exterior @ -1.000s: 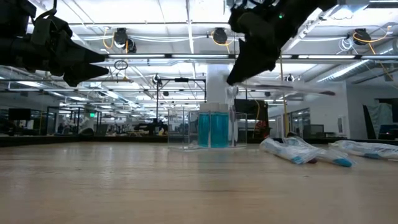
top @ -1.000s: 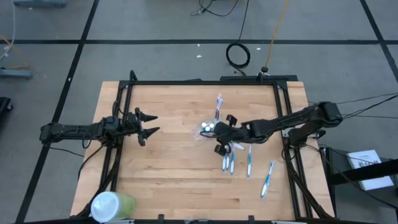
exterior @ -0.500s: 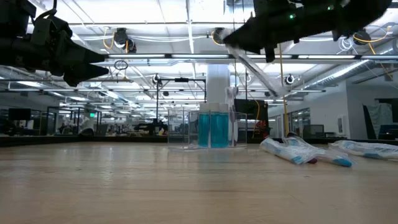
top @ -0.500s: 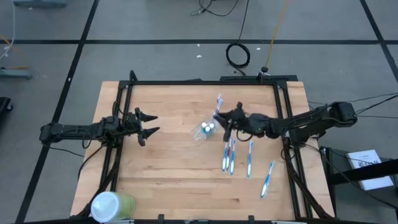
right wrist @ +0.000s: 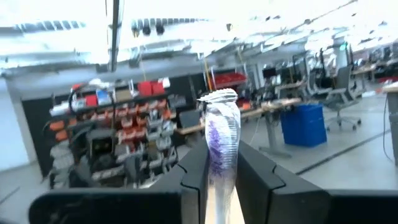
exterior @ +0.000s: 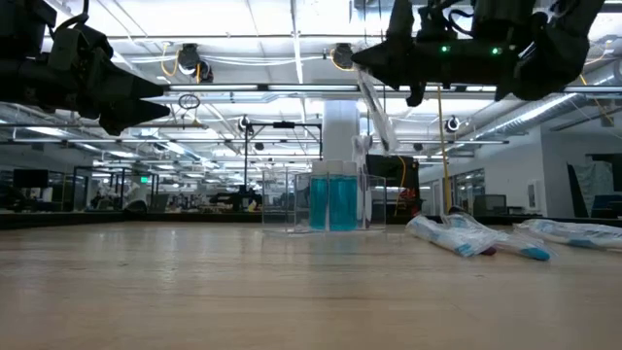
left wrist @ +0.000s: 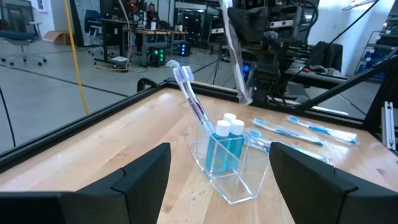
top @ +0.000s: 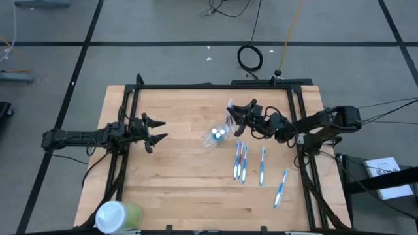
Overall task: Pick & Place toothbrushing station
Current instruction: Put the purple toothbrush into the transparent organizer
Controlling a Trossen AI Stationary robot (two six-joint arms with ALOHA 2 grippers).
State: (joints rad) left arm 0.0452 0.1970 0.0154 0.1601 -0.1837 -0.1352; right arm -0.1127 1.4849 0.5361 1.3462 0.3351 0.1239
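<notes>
A small clear plastic cup [top: 215, 136] stands on the wooden table with white-capped teal tubes [left wrist: 225, 134] in it. Two toothbrushes lean in it against its rim. Several blue-and-white toothbrushes [top: 240, 162] lie on the table nearer the right edge. My right gripper [top: 243, 112] is just beyond the cup on the far side, raised, and shut on a wrapped toothbrush [left wrist: 235, 56]. My left gripper [top: 157, 130] hovers open and empty to the left of the cup. My right gripper pinches the wrapped toothbrush [right wrist: 222, 146] between its two fingers [right wrist: 194, 174]. The fingers come level from the table's right side and lie across it. The toothbrush [exterior: 374, 107] is lifted clear of the table and slants steeply below the fingers.
A larger green cup with a white lid [top: 117, 215] stands at the near left corner. A black frame [top: 215, 87] runs along the table's far edge and sides. Bare wood lies between the left gripper and the clear cup.
My right gripper has risen from the toothbrushes lying near the cup and gone toward the far edge, turning from pointing down to level. The wrapped toothbrush it holds has gone from level to a steep slant, clear of the table.
</notes>
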